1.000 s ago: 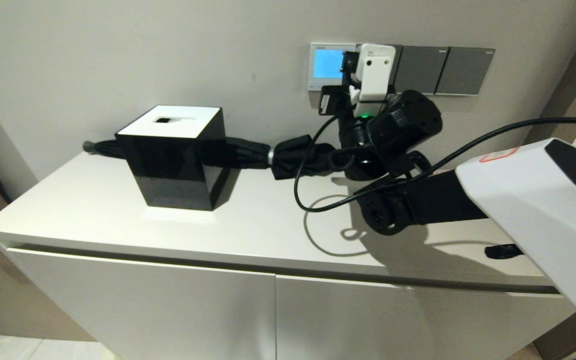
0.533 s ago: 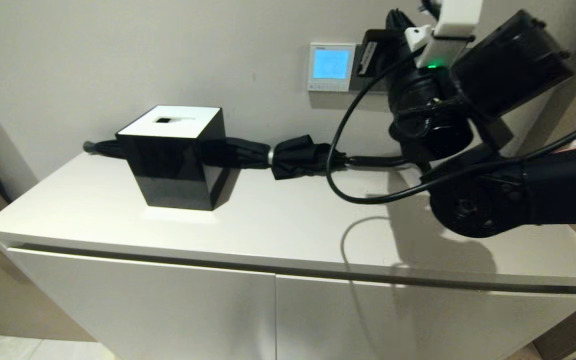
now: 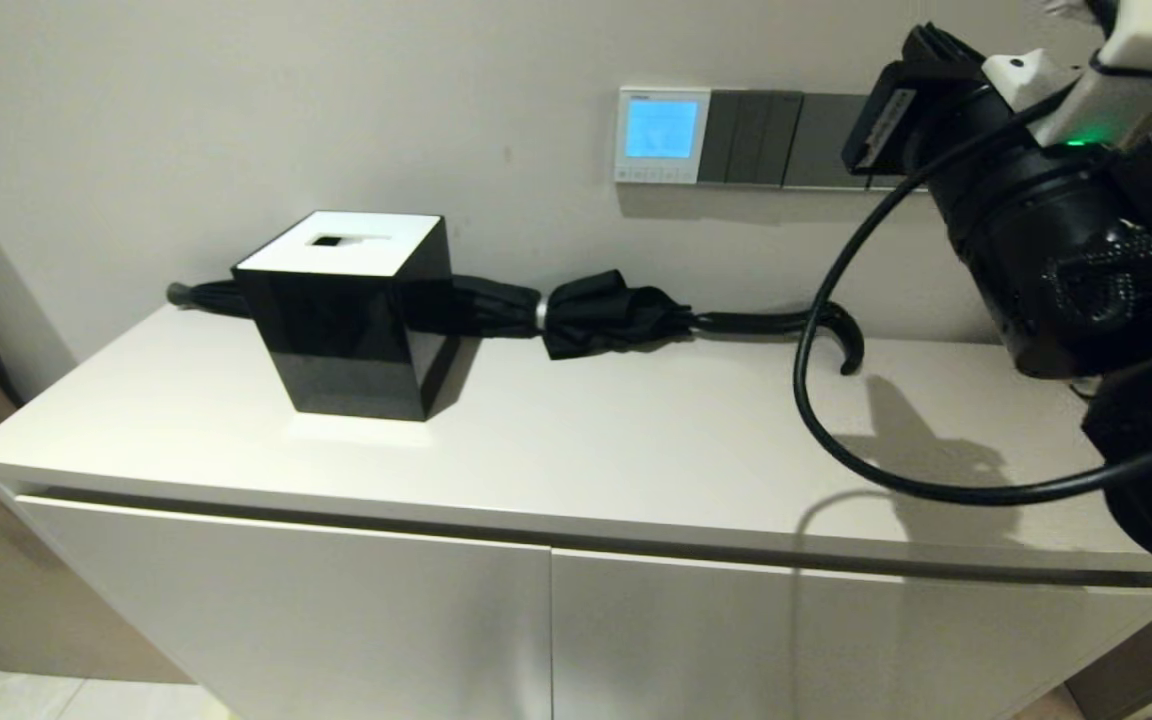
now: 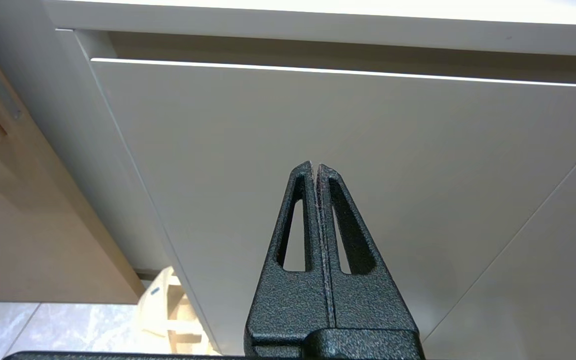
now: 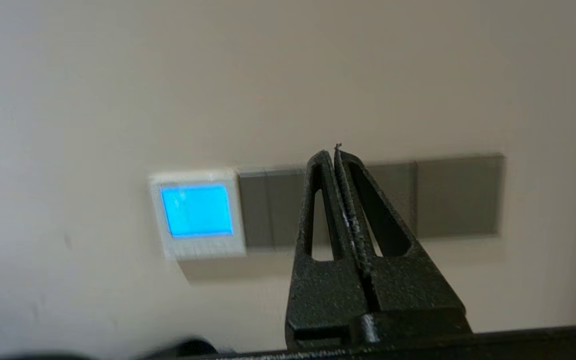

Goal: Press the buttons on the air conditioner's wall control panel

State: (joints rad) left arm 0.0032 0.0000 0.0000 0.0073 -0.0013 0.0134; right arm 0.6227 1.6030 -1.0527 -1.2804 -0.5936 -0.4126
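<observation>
Step in hand, by my read: pressing over, right arm drawing back from the panel. Black right gripper (image 5: 336, 152), fingers pressed together w/ nothing held, sits off the wall, aimed at the dark grey switch plates (image 5: 458, 195) beside the small square white-framed wall control panel (image 3: 663, 134). Next move calls for shifting farther away from the panel. Screen glows light blue. Black left gripper (image 4: 316, 167), likewise closed & empty, parked low by the white cabinet front (image 4: 418, 165).

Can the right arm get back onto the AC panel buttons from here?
Probably yes. The right gripper, fingers shut, hangs off the wall beside the control panel; nothing stands between it and the buttons.
</observation>
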